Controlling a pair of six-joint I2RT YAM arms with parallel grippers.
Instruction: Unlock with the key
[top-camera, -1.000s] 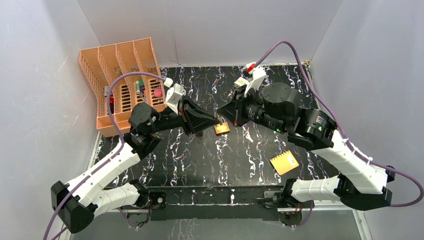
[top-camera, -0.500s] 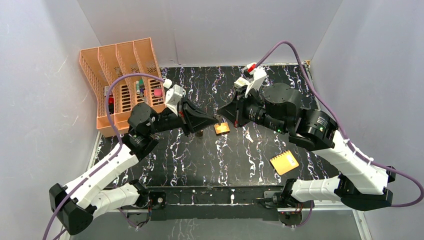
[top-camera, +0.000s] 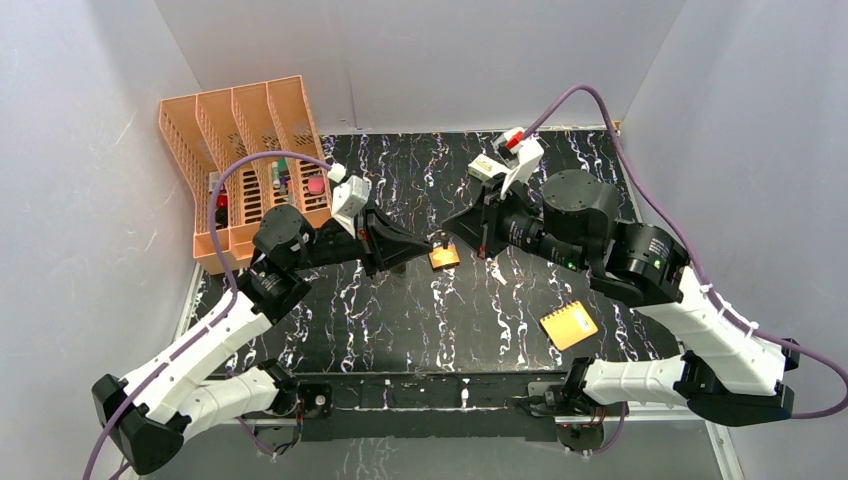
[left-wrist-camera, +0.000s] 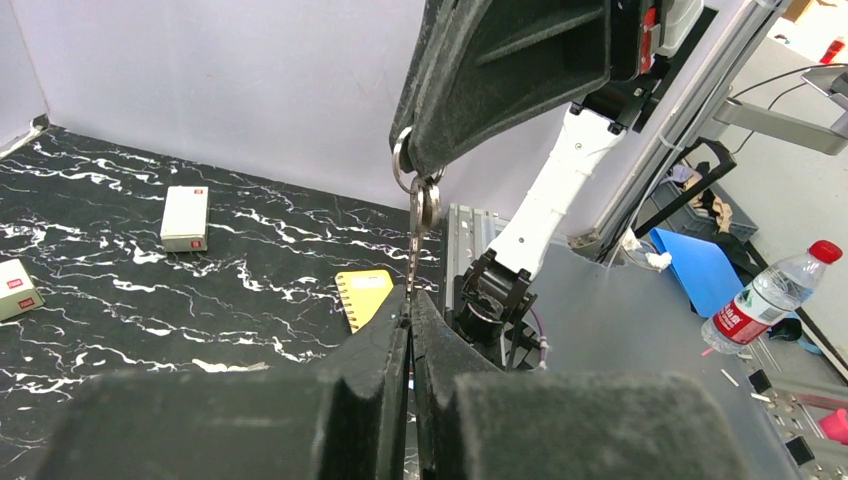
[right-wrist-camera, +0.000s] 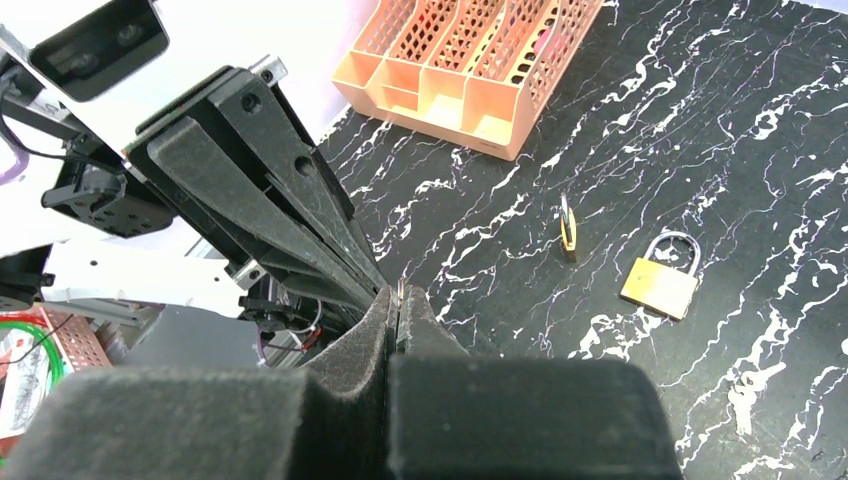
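The key (left-wrist-camera: 414, 240) is a small silver bunch on a ring, hanging in the air between both grippers. My right gripper (top-camera: 447, 228) (right-wrist-camera: 397, 295) is shut on the ring from above. In the left wrist view my left gripper (left-wrist-camera: 410, 312) is shut on the lower end of a key blade. In the top view the left gripper (top-camera: 428, 243) meets the right one tip to tip above the dark marbled table. A brass padlock (top-camera: 443, 257) (right-wrist-camera: 660, 282) lies flat on the table below them. A second padlock (right-wrist-camera: 567, 230) stands on edge beside it.
An orange divided organizer (top-camera: 250, 150) (right-wrist-camera: 470, 70) stands at the back left. A yellow spiral notepad (top-camera: 568, 325) (left-wrist-camera: 365, 295) lies at the front right. Two small white boxes (left-wrist-camera: 185, 217) (left-wrist-camera: 15, 288) sit toward the back. Grey walls enclose the table.
My left gripper has shut on the key that the right gripper holds. Both arms have barely moved.
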